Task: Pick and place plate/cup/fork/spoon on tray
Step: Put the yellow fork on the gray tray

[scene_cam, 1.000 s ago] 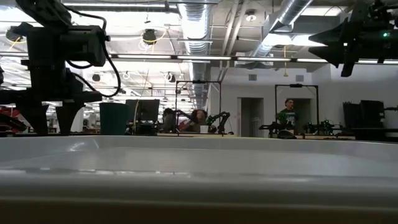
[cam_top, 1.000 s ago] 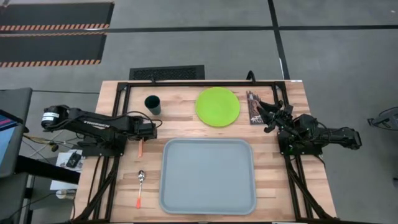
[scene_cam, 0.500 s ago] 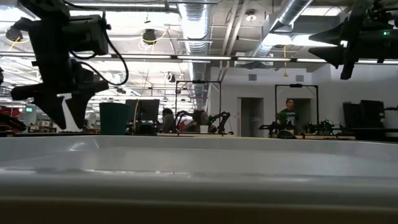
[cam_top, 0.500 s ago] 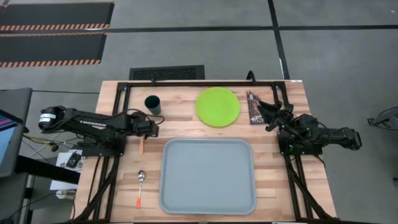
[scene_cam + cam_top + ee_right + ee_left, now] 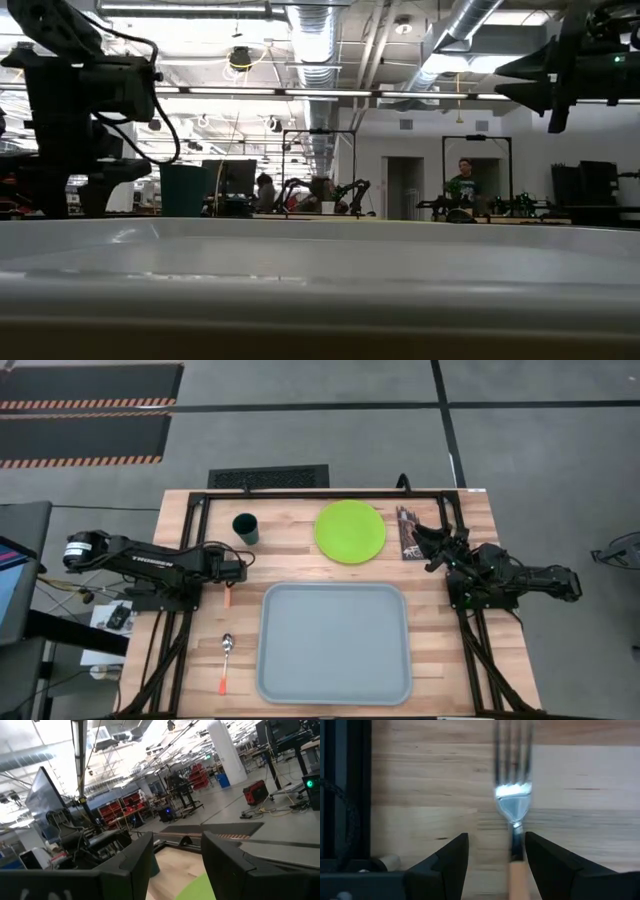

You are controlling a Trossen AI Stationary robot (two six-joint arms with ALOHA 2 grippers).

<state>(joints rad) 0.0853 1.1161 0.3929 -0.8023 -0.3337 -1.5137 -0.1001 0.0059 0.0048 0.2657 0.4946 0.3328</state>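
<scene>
The fork lies flat on the wooden table left of the tray, tines toward the far edge; its orange handle shows near my left gripper. That gripper is open and points down, a finger on each side of the fork's neck; I cannot tell whether it touches. The spoon lies nearer the front edge. The cup stands upright at the far left, and the plate lies beside it. My right gripper is open and empty, right of the plate.
The tray's raised rim fills the front of the low view, with the cup behind it. A dark printed card lies on the table by my right gripper. People and other equipment show in the room beyond the table.
My left gripper has shifted a little, ending over the fork. The fork has stayed where it was.
</scene>
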